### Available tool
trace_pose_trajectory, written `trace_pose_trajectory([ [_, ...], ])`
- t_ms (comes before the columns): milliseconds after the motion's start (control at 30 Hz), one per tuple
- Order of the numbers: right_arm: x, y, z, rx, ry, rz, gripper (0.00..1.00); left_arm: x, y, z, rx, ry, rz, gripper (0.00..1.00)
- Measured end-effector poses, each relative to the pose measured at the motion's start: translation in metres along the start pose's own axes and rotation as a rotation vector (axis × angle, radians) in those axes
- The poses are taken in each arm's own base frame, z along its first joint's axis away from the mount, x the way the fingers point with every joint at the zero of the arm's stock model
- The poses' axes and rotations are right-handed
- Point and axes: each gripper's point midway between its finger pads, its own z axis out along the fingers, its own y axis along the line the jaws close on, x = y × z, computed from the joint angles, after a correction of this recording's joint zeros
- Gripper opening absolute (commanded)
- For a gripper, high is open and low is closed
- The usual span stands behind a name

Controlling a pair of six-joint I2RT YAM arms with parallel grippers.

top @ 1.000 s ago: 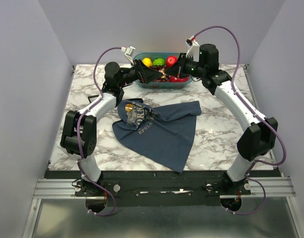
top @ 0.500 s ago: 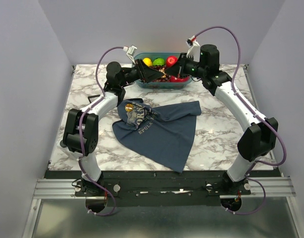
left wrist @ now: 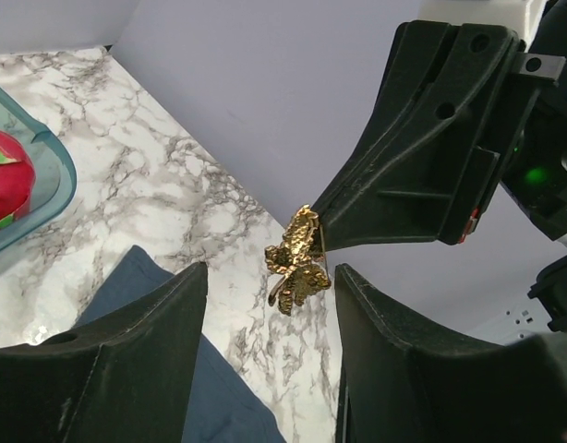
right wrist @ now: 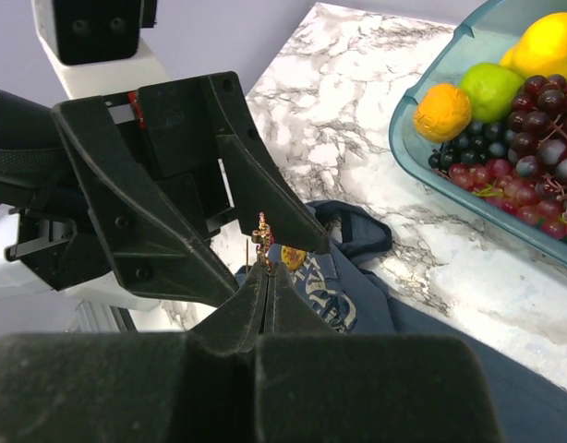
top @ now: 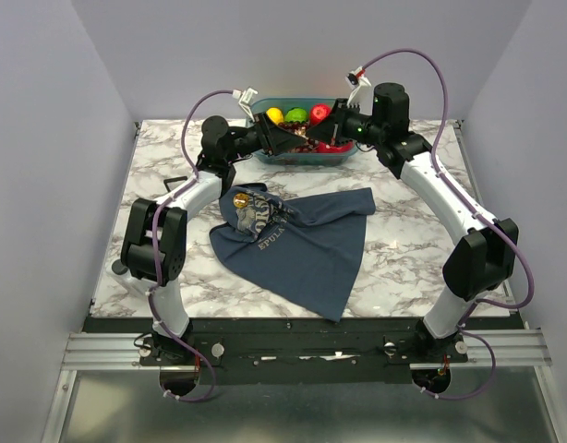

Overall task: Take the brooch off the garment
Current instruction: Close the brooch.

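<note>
The brooch [left wrist: 299,261], a small gold bow-shaped pin, is held in the air off the garment. My right gripper [right wrist: 268,269] is shut on its pin, with the brooch [right wrist: 262,242] sticking up above the tips. My left gripper [left wrist: 270,277] is open, and the brooch hangs between and just beyond its fingertips without touching them. In the top view both grippers, left [top: 285,141] and right [top: 313,136], meet tip to tip in front of the fruit bowl. The dark blue garment [top: 297,242] lies crumpled on the table below, and also shows in the right wrist view [right wrist: 376,295].
A teal bowl [top: 307,158] of fruit stands at the back of the marble table, just behind the grippers; its rim shows in the right wrist view [right wrist: 401,148]. A small round gold spot [top: 240,198] sits on the garment's upper left fold.
My left arm has swung slightly right, bringing its open fingers closer around the brooch. The right arm and the garment have hardly moved.
</note>
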Motion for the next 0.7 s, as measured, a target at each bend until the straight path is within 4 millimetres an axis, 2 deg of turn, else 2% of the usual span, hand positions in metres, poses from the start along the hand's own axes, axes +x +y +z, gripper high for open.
trace_pose_trajectory([
  [367, -0.001, 0.004, 0.0, -0.02, 0.0, -0.006, 0.0, -0.001, 0.0, 0.002, 0.005, 0.002, -0.011, 0.62],
  [700, -0.004, 0.017, -0.002, -0.114, 0.0, -0.059, 0.0, -0.003, -0.007, 0.002, 0.039, 0.003, -0.006, 0.59],
])
